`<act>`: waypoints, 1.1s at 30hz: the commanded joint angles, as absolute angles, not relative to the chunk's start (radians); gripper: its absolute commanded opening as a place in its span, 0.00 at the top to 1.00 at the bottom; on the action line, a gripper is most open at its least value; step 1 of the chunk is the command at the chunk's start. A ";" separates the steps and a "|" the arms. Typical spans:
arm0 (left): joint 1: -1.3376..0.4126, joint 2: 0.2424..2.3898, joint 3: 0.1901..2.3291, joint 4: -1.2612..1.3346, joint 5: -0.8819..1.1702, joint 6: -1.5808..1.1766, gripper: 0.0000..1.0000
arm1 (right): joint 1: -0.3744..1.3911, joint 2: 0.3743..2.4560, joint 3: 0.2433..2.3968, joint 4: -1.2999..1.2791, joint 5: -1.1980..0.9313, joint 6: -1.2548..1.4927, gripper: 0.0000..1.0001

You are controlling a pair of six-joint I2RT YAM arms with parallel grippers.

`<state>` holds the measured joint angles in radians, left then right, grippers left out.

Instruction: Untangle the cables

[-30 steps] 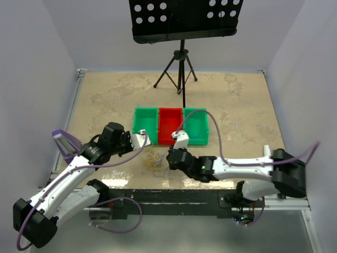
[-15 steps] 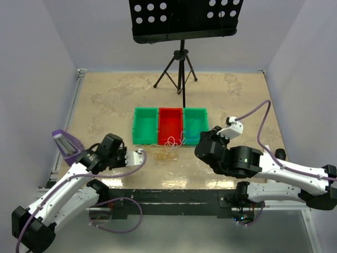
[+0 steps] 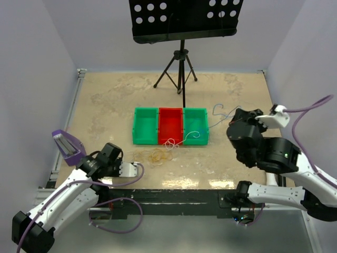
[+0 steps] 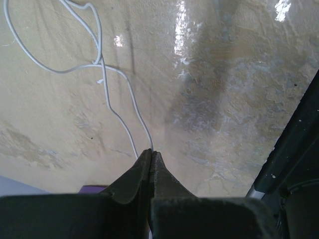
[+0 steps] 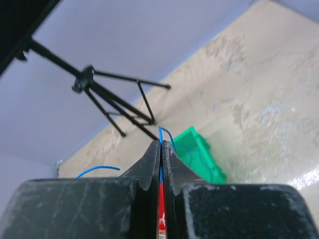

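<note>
- Lowest in the top view, the left gripper (image 4: 151, 151) has its jaws pinched fully together on the end of a white cable (image 4: 102, 74). The strand leaves the tips and loops away to the upper left of the wrist view, lying slack on the table (image 4: 224, 99).
- My judgement of the step is that the two arms are drawing strands apart. It would go best with this pinch kept firm and low and the pull slow, so the loops slide free (thin wire cinches into a knot under a jerk).
- In the centre of the top view sits the tangle (image 3: 169, 144), white loops lying just beside a yellow coil (image 3: 157, 154). Whether they are actually interlocked is too fine to tell.
- Just behind it, a blue cable (image 3: 218, 109) rises off the right-hand green bin (image 3: 196, 141) toward the right of the frame and looks fairly slack.
- The right gripper (image 5: 160, 143) is lifted above the table with its jaws closed tight on that blue cable, which pokes out just past the tips. I'd watch that the pull doesn't drag the bin.
- At the top of the frame, the stand (image 3: 179, 74) is well apart from all this.
</note>
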<state>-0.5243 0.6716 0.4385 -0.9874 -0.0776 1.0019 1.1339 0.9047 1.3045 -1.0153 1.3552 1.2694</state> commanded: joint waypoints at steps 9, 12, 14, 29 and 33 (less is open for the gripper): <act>-0.522 0.692 0.376 -0.970 -0.175 1.051 1.00 | 1.108 0.770 1.482 -0.391 1.779 0.398 1.00; -0.522 0.692 0.354 -0.962 -0.196 1.060 1.00 | 1.108 0.768 1.593 -0.599 1.796 0.538 1.00; -0.522 0.696 0.333 -0.953 -0.221 1.071 1.00 | 1.108 0.765 1.614 -0.606 1.796 0.519 1.00; -0.522 0.767 0.247 -0.870 -0.291 1.103 1.00 | 1.114 0.853 2.043 -0.986 1.799 0.621 1.00; -0.520 0.811 0.287 -0.847 -0.268 1.088 1.00 | 1.160 0.810 1.871 -0.748 1.793 0.464 1.00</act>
<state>-0.5247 0.7658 0.2832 -0.8669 -0.3214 1.0962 1.1179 0.8276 2.0006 -0.8856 1.4826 0.5907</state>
